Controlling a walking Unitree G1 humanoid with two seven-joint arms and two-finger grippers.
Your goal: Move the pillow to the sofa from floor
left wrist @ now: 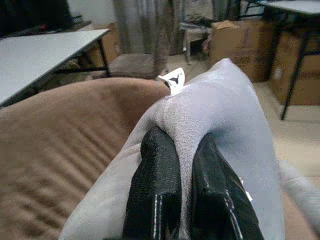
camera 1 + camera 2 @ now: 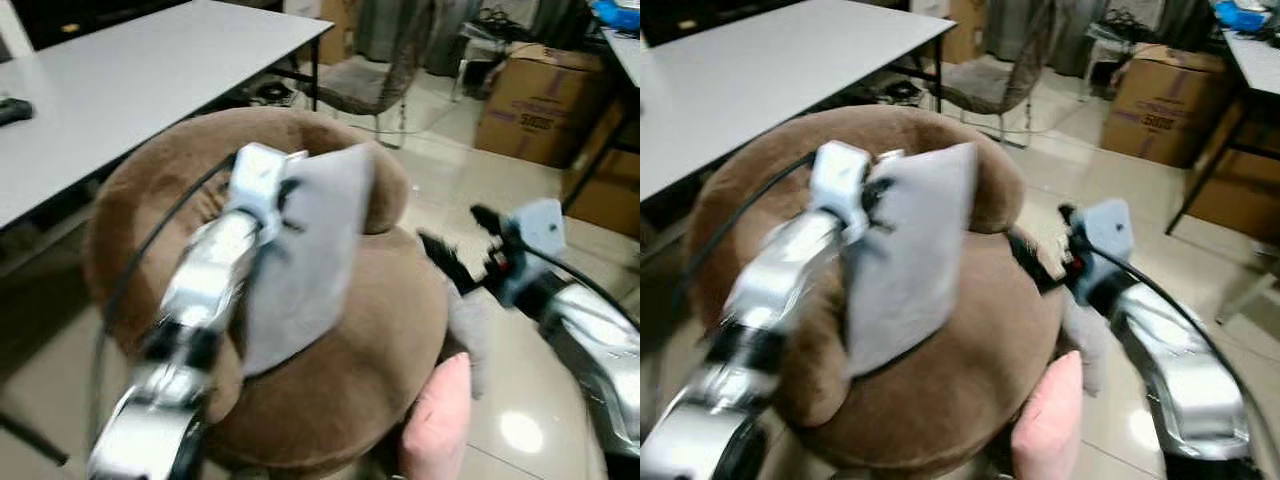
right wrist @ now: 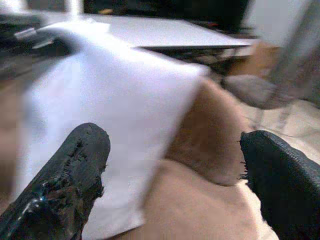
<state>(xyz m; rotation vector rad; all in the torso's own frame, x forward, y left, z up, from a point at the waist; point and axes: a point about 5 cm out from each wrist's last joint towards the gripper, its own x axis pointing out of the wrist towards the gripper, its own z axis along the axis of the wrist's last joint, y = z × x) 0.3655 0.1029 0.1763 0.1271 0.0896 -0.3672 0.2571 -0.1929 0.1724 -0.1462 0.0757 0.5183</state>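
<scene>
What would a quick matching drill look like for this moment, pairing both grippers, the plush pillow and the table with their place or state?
Column one:
1. left gripper
2. right gripper
3. grey plush pillow
4. white table

Column two:
A. fingers spread apart, beside the pillow's right side
B. stands behind the pillow, to the robot's left
C. pinched on the pillow's grey fabric
D. held up between the two arms

Pairs: 1-C, 2-A, 3-D, 4-B
</scene>
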